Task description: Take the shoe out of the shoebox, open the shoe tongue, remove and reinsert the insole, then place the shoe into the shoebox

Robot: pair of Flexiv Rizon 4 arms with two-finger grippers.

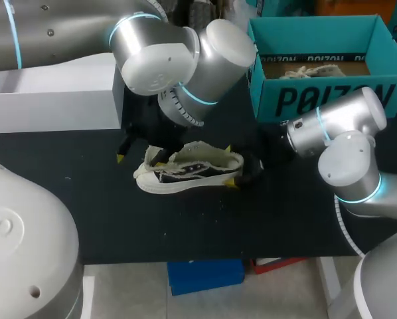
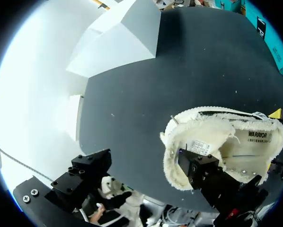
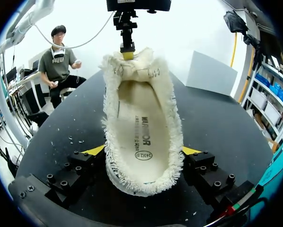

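Head view showed the black table (image 1: 205, 226) with its near edge running across the lower part of the frame. A broad bare stretch lay between that edge and the shoe (image 1: 185, 171), which sat at the centre. The teal shoebox (image 1: 331, 100) stood open at the upper right, apart from the shoe, with my right arm coming in just below it. A white box (image 1: 52, 100) sat at the upper left, partly under my left arm.

The shoe was pale canvas with frayed, fuzzy edges round its opening, a white sole and a dark side panel. In the right wrist view its insole (image 3: 141, 132) lay flat inside, with print on it. The table top was matte and flecked with light specks.

My right gripper (image 3: 142, 151) was clamped on the shoe's heel end, a yellow tip pressed against each side. My left gripper (image 2: 144, 158) stood wide apart and gripped nothing. One finger (image 2: 198, 168) reached into the front of the shoe's opening, and the other (image 2: 84, 172) hung over bare table beside the shoe.
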